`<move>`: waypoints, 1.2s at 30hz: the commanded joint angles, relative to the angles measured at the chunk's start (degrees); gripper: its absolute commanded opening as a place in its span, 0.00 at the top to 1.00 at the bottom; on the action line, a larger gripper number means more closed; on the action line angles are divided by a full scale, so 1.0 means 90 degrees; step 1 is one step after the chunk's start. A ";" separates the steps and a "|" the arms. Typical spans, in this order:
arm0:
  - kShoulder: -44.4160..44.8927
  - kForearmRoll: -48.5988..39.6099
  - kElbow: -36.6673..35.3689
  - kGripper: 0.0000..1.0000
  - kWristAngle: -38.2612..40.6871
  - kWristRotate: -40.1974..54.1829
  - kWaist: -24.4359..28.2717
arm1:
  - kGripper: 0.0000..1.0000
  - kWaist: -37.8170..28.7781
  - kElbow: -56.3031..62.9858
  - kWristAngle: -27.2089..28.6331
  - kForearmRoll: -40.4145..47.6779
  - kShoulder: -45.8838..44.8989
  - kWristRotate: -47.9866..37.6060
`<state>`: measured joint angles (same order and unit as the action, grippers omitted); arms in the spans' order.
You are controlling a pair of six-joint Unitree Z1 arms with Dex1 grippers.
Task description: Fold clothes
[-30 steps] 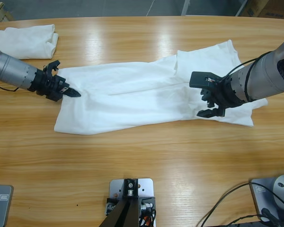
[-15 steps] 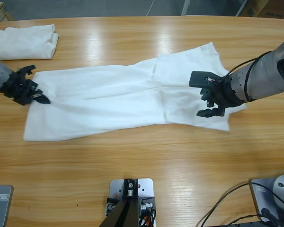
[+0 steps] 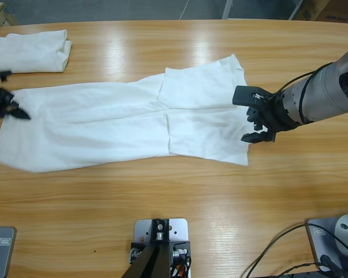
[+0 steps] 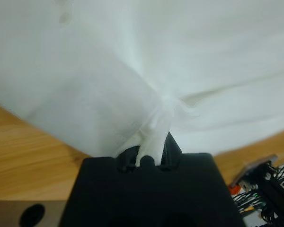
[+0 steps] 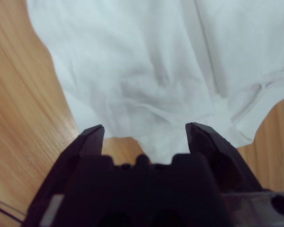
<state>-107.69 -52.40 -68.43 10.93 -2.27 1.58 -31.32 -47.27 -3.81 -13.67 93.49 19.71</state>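
A large white garment (image 3: 116,124) lies stretched lengthwise across the wooden table (image 3: 180,197), partly folded over itself near the middle. At the picture's far left edge my left gripper (image 3: 17,112) is shut on the garment's left end; in the left wrist view a bunched pinch of white cloth (image 4: 180,56) runs into the closed jaws of the left gripper (image 4: 151,158). My right gripper (image 3: 256,124) hovers open just past the garment's right edge. In the right wrist view the right gripper (image 5: 144,130) stands with jaws spread wide, nothing between them, over the cloth's edge (image 5: 146,61).
A second white garment (image 3: 29,51) lies folded at the back left corner of the table, just behind the left gripper. Bare wood runs along the whole front half of the table and to the right of the garment.
The left gripper has dragged the garment steadily to the left, so its right end slid out from under the right gripper. The right gripper has stayed in place, open.
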 commanded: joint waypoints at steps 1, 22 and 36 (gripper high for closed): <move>0.0088 -0.1003 -0.1830 1.00 0.0201 -0.1063 -0.2082 | 0.29 -0.0010 0.0026 0.0289 -0.0004 0.0329 -0.0425; -0.2273 -0.2685 -0.7410 1.00 0.1598 -0.0986 -0.4130 | 0.30 0.0861 -0.0257 0.0941 0.0103 0.0972 -0.0628; -0.3671 -0.2693 -0.9846 1.00 0.2721 -0.1318 -0.4306 | 0.30 0.0921 -0.0224 0.1088 0.0226 0.1159 -0.0647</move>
<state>-134.13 -75.92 -149.61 33.11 -12.88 -36.13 -24.04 -50.06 4.58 -12.85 101.04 14.72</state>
